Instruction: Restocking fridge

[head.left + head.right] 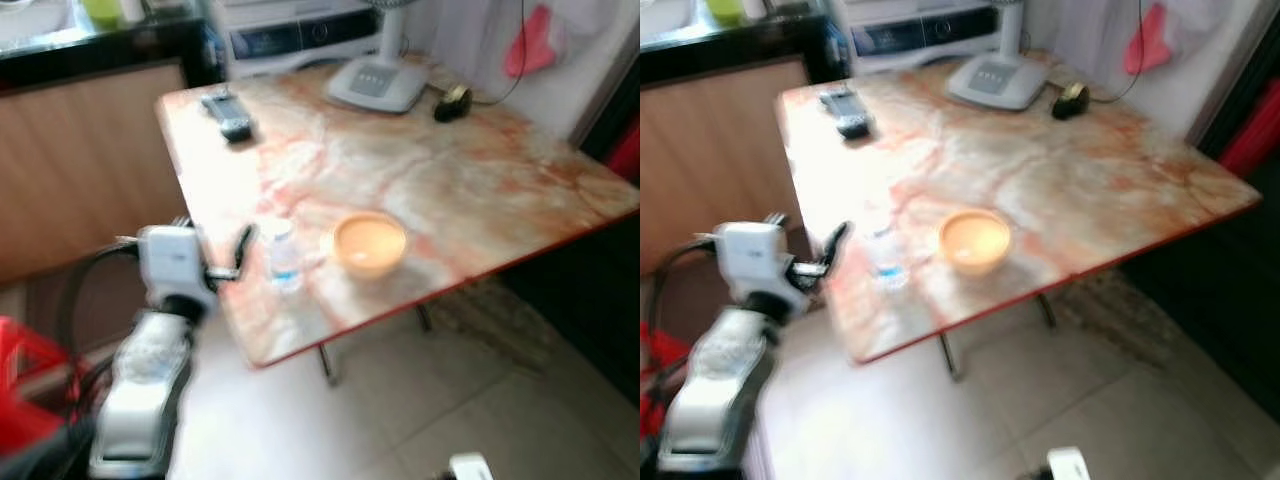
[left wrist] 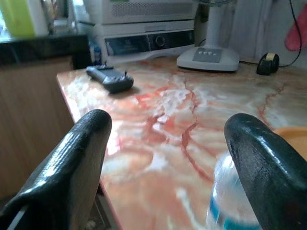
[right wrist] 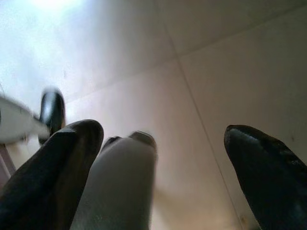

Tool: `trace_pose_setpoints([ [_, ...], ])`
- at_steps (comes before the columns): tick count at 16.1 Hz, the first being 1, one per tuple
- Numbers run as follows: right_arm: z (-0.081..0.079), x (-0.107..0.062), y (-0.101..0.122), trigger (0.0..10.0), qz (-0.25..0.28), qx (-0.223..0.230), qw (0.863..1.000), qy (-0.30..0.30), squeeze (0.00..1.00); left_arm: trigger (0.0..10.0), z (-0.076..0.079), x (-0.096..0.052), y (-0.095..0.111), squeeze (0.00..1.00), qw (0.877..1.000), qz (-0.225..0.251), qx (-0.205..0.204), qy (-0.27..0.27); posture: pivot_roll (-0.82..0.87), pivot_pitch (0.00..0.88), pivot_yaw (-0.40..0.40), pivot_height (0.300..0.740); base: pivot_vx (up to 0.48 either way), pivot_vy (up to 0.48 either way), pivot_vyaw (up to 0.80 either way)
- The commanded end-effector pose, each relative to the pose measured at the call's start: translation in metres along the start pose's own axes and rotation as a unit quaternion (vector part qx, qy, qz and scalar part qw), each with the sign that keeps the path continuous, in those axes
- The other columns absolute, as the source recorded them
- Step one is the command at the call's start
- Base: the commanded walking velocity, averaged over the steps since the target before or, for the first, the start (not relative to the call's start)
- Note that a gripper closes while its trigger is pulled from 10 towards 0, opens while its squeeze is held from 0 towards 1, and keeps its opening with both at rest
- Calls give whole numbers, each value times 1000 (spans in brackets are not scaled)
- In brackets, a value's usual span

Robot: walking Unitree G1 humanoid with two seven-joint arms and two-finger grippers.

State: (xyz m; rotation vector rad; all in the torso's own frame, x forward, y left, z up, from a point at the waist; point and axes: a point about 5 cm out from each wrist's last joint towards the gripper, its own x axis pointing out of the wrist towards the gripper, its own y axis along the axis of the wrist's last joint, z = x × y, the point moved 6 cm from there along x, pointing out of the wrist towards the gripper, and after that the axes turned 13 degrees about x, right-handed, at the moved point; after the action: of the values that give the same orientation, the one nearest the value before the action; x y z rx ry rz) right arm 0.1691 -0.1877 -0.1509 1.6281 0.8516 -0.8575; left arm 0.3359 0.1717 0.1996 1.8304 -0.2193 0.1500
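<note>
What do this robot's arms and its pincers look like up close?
The left arm is silver-grey and rounded, ending in a boxy pale wrist block with a dark cable looping off it. The left gripper has two thick, glossy black fingers with rounded tips. The right gripper has the same two black fingers.

A marble-patterned table [image 1: 480, 190] with a red edge stands on a pale tiled floor [image 1: 400, 410]. Near its front edge sits an orange bowl [image 1: 369, 243]. At the far left corner lies a dark remote [image 1: 228, 115]. At the far side stands a white fan base [image 1: 376, 84], with a small dark tape dispenser [image 1: 452, 103] just right of it. Behind the table is a white appliance [image 1: 300, 32]; to the left, a wooden cabinet [image 1: 80, 160] under a black counter [image 1: 90, 45]. A red cloth [image 1: 530, 42] hangs at far right.
</note>
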Motion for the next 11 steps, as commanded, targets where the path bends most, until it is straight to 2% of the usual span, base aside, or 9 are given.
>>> trace_pose_setpoints([
  [1,10,-4,-14,10000,-16,9,1000,-14,0,10000,10,2,14,0,1000,21,-8,-16,128,89,-26,740,262,0,0],
  [4,11,-4,-13,10000,-10,10,1000,-15,0,10000,13,6,40,0,998,64,2,-25,131,89,-31,740,265,0,0],
  [6,11,-4,-12,10000,-11,9,1000,-15,0,10000,17,7,49,0,996,77,6,-40,135,90,-32,740,133,0,0],
  [11,11,-4,-12,10000,-12,-2,1000,-13,0,10000,29,1,50,0,995,71,8,-67,130,87,-25,740,0,0,0],
])
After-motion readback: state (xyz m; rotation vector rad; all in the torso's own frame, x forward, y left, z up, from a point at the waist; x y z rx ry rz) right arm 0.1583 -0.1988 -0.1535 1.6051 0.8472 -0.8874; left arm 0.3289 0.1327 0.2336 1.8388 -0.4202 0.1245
